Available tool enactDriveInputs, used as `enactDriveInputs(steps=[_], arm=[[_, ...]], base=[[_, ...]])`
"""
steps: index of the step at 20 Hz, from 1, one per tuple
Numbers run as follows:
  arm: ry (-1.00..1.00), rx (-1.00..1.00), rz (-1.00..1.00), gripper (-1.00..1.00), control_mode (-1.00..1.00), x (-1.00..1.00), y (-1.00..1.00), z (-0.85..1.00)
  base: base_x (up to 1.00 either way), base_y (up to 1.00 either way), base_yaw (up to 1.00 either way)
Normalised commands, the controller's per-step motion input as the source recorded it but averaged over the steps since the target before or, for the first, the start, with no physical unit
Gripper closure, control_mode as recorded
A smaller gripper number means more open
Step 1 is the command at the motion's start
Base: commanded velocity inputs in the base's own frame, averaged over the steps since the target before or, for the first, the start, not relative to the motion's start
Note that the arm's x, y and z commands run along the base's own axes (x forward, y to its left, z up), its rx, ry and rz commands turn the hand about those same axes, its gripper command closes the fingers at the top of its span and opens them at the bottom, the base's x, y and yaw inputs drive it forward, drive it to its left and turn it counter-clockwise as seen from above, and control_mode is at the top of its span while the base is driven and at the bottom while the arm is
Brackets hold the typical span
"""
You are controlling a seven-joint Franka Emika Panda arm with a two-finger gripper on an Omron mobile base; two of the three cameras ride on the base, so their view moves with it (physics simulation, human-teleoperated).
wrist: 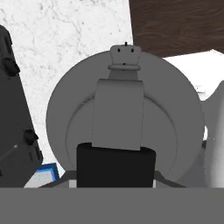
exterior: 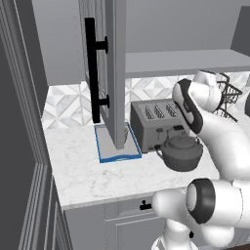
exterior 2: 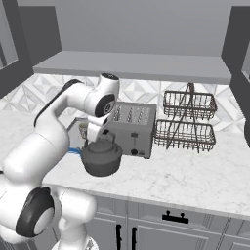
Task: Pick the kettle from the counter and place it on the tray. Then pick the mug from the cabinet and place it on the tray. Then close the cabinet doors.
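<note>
Left base view: my arm rises from lower right, elbow bent, forearm reaching fwd and down over the kettle (exterior: 181, 153). My end effector (exterior: 181, 131) sits at the kettle's handle, between the kettle and the toaster (exterior: 155, 122), mostly hidden by my wrist. The kettle looks lifted clear of the worktop (exterior: 88, 171), hanging just in front of the toaster. The tray (exterior: 110, 156) lies flat on the worktop to the left of the toaster, partly behind the open cabinet door (exterior: 114, 73), whose black bar handle (exterior: 91, 71) faces me. Cabinet (exterior: 185, 61) shelf edge runs above.

Right base view: arm comes up from lower left, shoulder low, upper link arching over to a wrist pointing down. End effector (exterior 2: 100, 133) sits on top of the kettle (exterior 2: 101, 157), clamped on its arched handle. Kettle hangs beside the toaster (exterior 2: 131, 128). A sliver of blue tray (exterior 2: 73, 150) rim peeks out behind my forearm. Wire rack (exterior 2: 189, 119) stands to the right of the toaster, well apart from the kettle.

Hand view: looking straight down on the kettle (wrist: 175, 122), round lid and body under me, handle running up the middle, its hinge bracket at the top. End effector (wrist: 116, 168) is closed on the handle. Tray (wrist: 43, 175) corner at lower left, toaster (wrist: 13, 109) at the left edge, worktop (wrist: 65, 35) beyond.
</note>
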Motion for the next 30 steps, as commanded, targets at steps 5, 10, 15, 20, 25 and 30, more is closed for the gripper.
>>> enactDriveInputs(steps=[5,10,15,20,25,30], arm=[[0.04,-0.02,0.0,1.0,-1.0,0.0,1.0,0.13],[0.0,0.0,0.0,1.0,-1.0,0.0,0.99,0.11],[0.0,0.0,0.0,1.0,-1.0,0.2,0.87,0.05],[-0.05,0.0,0.0,1.0,-1.0,0.39,0.44,-0.01],[-0.04,0.0,0.0,1.0,-1.0,0.4,0.18,-0.02],[-0.07,0.0,0.02,1.0,-1.0,0.36,0.15,0.0]], base=[[0.0,0.0,0.0],[0.0,0.0,0.0],[0.0,0.0,0.0],[0.0,0.0,0.0],[0.0,0.0,0.0],[0.0,0.0,0.0]])
